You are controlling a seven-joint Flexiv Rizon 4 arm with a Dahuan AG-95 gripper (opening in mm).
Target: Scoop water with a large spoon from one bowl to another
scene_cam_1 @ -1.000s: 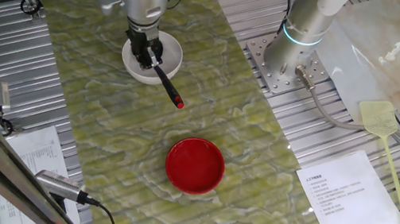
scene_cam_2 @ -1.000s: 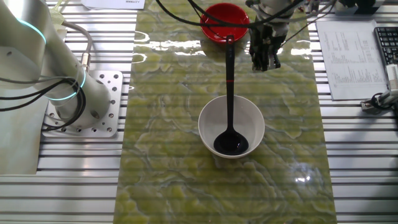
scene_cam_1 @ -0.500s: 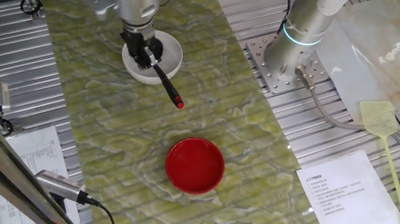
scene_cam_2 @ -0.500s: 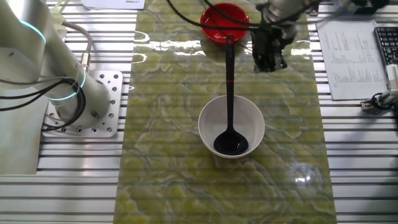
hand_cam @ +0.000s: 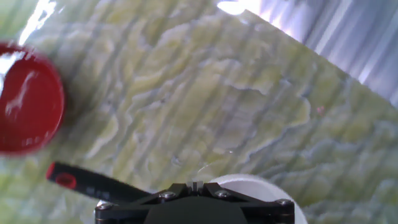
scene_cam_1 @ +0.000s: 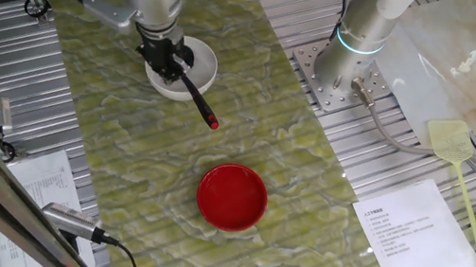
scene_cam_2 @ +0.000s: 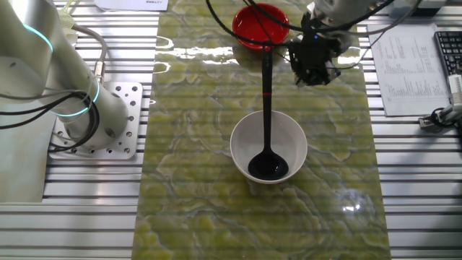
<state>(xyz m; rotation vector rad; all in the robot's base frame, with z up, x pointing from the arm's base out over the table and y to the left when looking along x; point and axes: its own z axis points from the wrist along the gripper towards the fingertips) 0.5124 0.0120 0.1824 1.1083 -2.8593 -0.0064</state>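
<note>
The black large spoon rests with its scoop in the white bowl. Its handle leans over the rim toward the red bowl, red tip outward. My gripper hovers to the right of the handle, apart from it, tilted, jaws together and holding nothing. From the opposite side the gripper overlaps the white bowl, and the red bowl lies nearer the camera. The hand view shows the gripper, the spoon handle, the red bowl and the white bowl's rim.
A second arm's base is bolted beside the green mat. A yellow fly swatter and a printed sheet lie on the slatted table to the right. Another sheet and a keyboard edge sit past the mat.
The gripper has turned nearly in place. The spoon and both bowls have not moved.
</note>
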